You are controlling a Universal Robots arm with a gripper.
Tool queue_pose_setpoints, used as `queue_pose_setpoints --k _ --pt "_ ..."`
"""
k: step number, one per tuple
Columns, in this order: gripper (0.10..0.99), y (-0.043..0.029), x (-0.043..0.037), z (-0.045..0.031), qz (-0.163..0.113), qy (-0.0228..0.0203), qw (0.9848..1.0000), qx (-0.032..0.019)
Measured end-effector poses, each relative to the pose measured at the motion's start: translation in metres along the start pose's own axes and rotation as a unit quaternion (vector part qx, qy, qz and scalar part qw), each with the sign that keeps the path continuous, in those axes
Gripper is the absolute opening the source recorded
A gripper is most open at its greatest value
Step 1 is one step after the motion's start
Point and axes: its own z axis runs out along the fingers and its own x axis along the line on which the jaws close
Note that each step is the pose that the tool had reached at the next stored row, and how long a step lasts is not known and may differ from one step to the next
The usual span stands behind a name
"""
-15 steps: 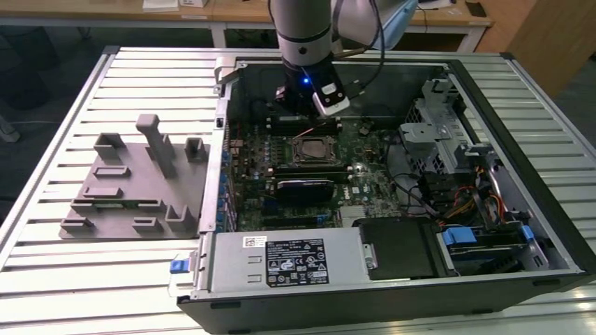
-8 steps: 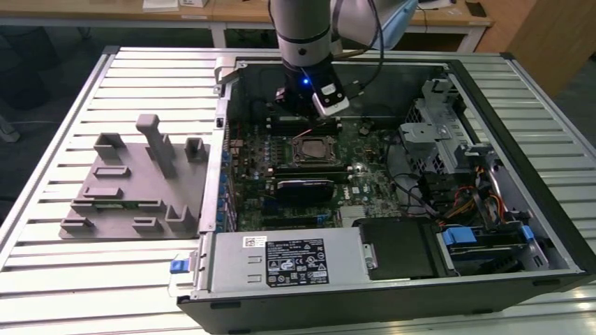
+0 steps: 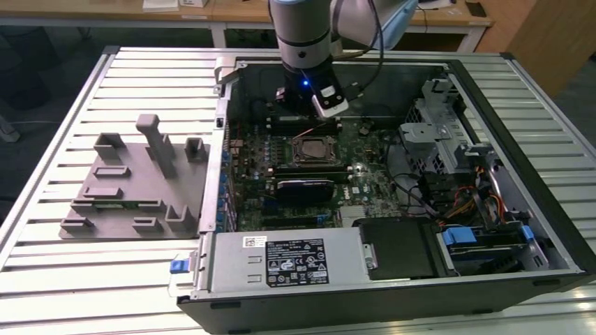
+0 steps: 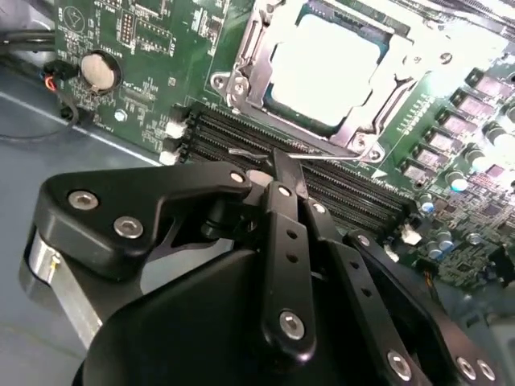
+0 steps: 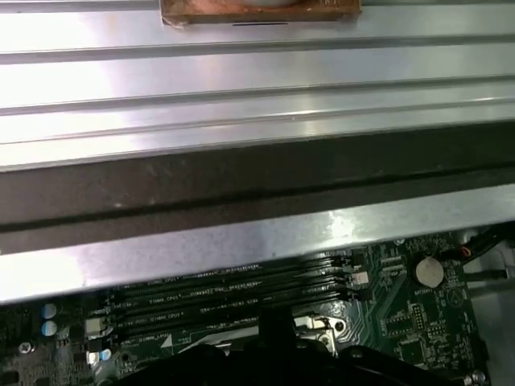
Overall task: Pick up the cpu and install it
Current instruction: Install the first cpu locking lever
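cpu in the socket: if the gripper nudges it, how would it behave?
The cpu looks flat, rigid and shiny on top, so probably slippery. It lies inside the socket frame, so a sideways push likely won't shift it. The gripper is beside it, fingers together, over the memory slots.

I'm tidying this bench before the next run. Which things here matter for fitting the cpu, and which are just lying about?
Job:
cpu, lying in the socket
socket on the motherboard
tool, shut, holding nothing, beside the socket

Lying about:
grey fixture blocks
power supply
drive cage
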Motion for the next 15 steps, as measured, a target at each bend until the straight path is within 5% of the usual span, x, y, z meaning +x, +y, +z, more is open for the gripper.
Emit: queue_pose_setpoints --k 7,10,11,15 --pt "0.106 -0.0005 0.0004 0.0023 0.000 -0.0001 1.0000 -0.0006" --pt "0.106 -0.0012 0.0014 0.0030 -0.002 -0.0137 0.9999 -0.0031" --pt "0.106 -0.0015 0.0021 0.0035 -0.003 -0.0219 0.9997 -0.0045" --pt "0.106 -0.0037 0.0087 0.0093 -0.005 -0.0348 0.9994 -0.0070"
